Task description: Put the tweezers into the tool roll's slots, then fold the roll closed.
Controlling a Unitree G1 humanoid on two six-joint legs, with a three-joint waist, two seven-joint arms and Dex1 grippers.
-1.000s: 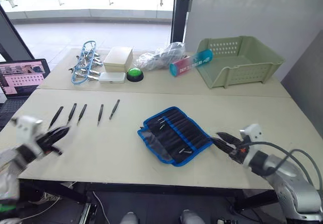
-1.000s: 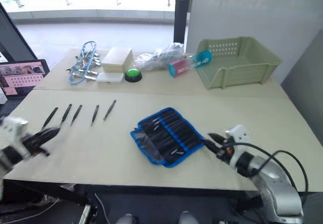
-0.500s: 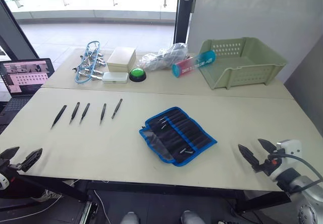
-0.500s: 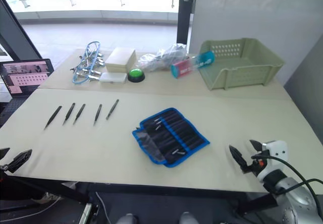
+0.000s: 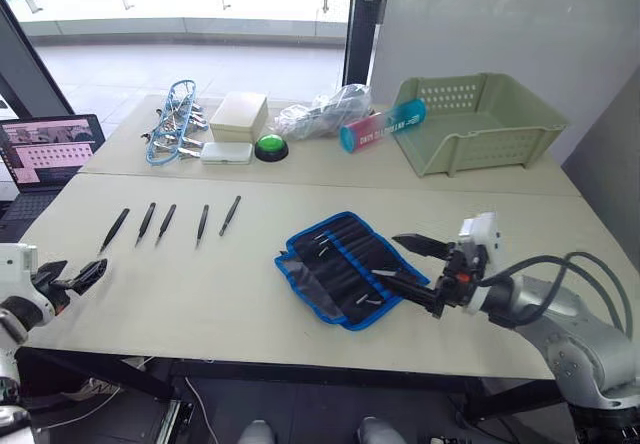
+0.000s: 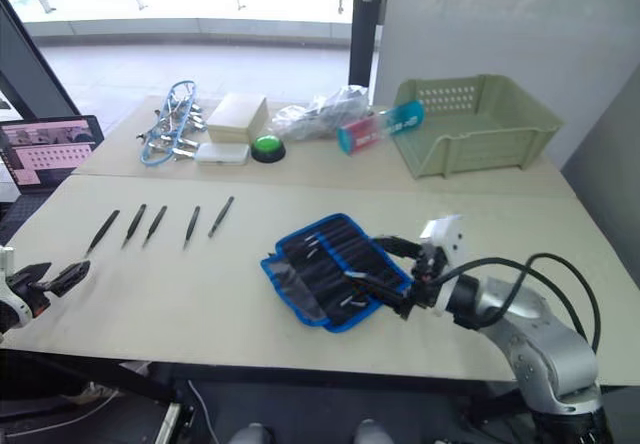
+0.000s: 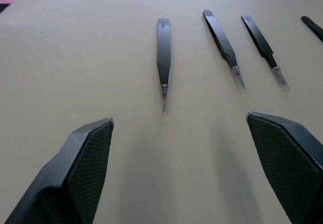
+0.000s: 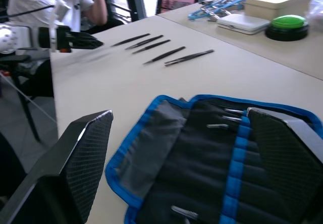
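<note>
Several slim black tweezers lie in a row on the left part of the table. Beyond my open left gripper, three of them point toward it. That gripper hovers near the table's front left edge, short of the row. The tool roll lies unfolded at the centre, black with a blue border, its slots facing up with small silver tips in some. My right gripper is open over the roll's right end, holding nothing.
At the back stand a green basket, a blue-wire bundle of clips, a cream box, a green button, a plastic bag and a teal tube. A laptop sits far left. A person sits to the left of the table.
Both grippers opened wide. The right one then moved from the table's front edge up to the roll's right end. The left one edged in toward the tweezers.
</note>
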